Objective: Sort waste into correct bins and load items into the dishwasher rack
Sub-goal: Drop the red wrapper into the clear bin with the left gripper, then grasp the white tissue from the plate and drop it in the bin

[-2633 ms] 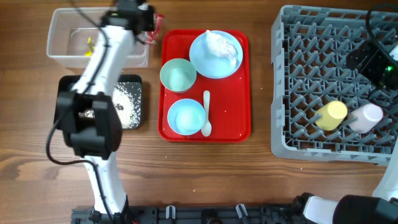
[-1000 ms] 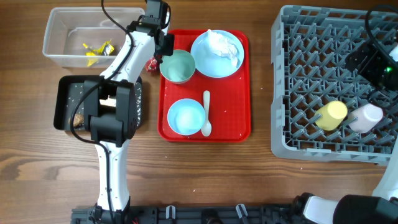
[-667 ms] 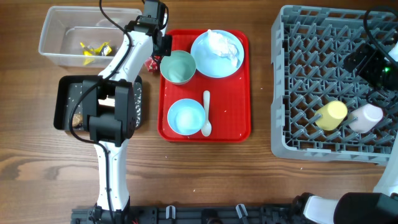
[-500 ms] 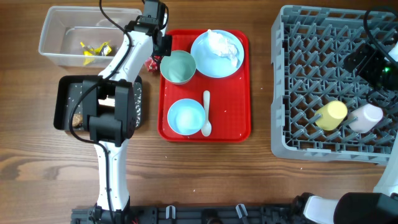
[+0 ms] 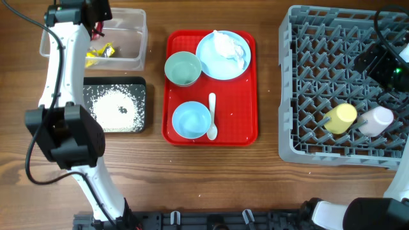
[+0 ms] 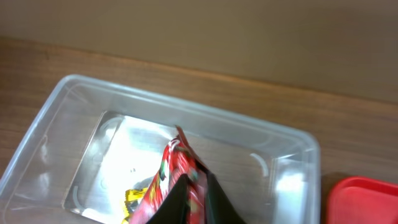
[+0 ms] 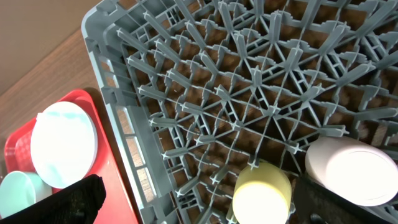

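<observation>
My left gripper (image 5: 97, 19) hangs over the clear tub (image 5: 131, 59) at the far left, opening to let go of a crinkled red wrapper (image 6: 176, 167) that sticks out between its fingers (image 6: 217, 205). A yellow wrapper (image 5: 100, 50) lies in the tub. White rice grains (image 5: 114, 105) cover the black tray (image 5: 142, 89). The red serving tray (image 5: 246, 131) carries a mint bowl (image 5: 182, 69), a blue bowl (image 5: 191, 119), a white spoon (image 5: 212, 117) and a plate (image 5: 238, 66) with a crumpled tissue (image 5: 223, 45). My right gripper (image 7: 211, 199) stands open over the grey dishwasher rack (image 5: 307, 83), near the yellow cup (image 7: 261, 196) and pink cup (image 7: 351, 171).
The left arm runs from the table's front edge up the left side past the black tray. Bare wooden table lies between the red serving tray and the rack, and along the front.
My left gripper closed on the red wrapper beside the mint bowl, lifted it and swung left over the clear tub. The black tray's rice is now uncovered. The right arm has not moved.
</observation>
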Robot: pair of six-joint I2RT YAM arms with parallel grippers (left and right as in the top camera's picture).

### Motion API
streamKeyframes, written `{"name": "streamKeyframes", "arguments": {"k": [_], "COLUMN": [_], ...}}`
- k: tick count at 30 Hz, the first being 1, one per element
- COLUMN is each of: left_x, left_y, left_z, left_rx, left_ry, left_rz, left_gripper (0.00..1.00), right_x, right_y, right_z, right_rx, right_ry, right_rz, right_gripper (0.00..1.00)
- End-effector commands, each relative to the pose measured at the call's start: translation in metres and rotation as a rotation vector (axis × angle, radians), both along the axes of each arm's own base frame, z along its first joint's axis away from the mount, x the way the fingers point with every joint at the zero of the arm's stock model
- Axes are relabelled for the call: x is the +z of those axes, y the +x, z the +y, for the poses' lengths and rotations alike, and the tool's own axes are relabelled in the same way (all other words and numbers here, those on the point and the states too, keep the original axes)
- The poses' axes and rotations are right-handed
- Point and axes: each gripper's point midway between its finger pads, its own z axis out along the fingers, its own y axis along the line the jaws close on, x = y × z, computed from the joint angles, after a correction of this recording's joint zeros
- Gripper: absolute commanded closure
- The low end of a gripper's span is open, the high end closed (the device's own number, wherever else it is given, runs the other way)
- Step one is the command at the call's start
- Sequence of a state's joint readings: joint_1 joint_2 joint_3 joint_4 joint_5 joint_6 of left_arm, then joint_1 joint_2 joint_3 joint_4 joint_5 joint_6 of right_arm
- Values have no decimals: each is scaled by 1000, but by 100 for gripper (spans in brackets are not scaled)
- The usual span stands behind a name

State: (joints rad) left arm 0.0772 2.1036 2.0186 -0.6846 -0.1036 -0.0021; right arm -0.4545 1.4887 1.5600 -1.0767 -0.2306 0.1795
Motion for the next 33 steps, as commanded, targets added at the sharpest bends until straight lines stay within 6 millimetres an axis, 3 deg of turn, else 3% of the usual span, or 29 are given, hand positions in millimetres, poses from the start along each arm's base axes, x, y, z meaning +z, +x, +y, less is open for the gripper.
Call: {"name": "streamKeyframes", "arguments": {"k": [1, 3, 4, 7, 8, 9, 10, 12, 15, 17, 22, 25, 27, 28, 29, 30, 33], "left_x": [-30, -22, -11, 0, -3, -8, -15, -43, -99, -123, -158, -177, -186, -188, -188, -187, -178], "left_y": [4, 8, 8, -4, -10, -25, -33, -40, -50, -54, -48, -49, -51, -51, -51, -50, -49], "left_z": [-11, -42, -72, -201, -233, -288, -318, -349, -370, -376, -376, -378, -381, -381, -381, -381, -382], "left_rx": [-12, -86, -143, -464, -541, -666, -727, -766, -790, -797, -791, -788, -800, -800, -800, -800, -794], "left_ry": [-12, -31, -35, 59, 82, 114, 141, 165, 156, 156, 158, 140, 129, 129, 129, 128, 121], "left_rz": [53, 28, 4, -30, -33, -44, -49, -23, 77, 117, 142, 169, 180, 183, 182, 175, 161], "left_gripper": [0, 1, 0, 0, 0, 0, 0, 0, 1, 6, 11, 36, 36, 45, 65, 92, 96], "right_x": [-6, -6, -5, -4, -4, -4, -4, -4, -5, -5, -5, -7, -7, -7, -7, -7, -7], "right_y": [0, 0, 2, 3, 3, 2, 3, 2, 2, 2, 1, -1, -1, -1, -1, -1, -2], "right_z": [-3, -2, 1, 3, 4, 4, 4, 4, 4, 4, 4, 5, 5, 5, 5, 5, 5], "right_rx": [-11, -9, 3, 11, 11, 12, 12, 12, 11, 12, 18, 32, 32, 32, 32, 32, 32], "right_ry": [-2, 1, 19, 29, 29, 29, 29, 29, 30, 30, 28, 24, 23, 24, 24, 24, 25], "right_rz": [18, 16, 8, 2, 2, 2, 2, 2, 3, 4, 8, 19, 19, 19, 19, 19, 22], "right_gripper": [0, 0, 0, 0, 0, 0, 0, 0, 0, 0, 0, 0, 0, 0, 0, 0, 0]}}
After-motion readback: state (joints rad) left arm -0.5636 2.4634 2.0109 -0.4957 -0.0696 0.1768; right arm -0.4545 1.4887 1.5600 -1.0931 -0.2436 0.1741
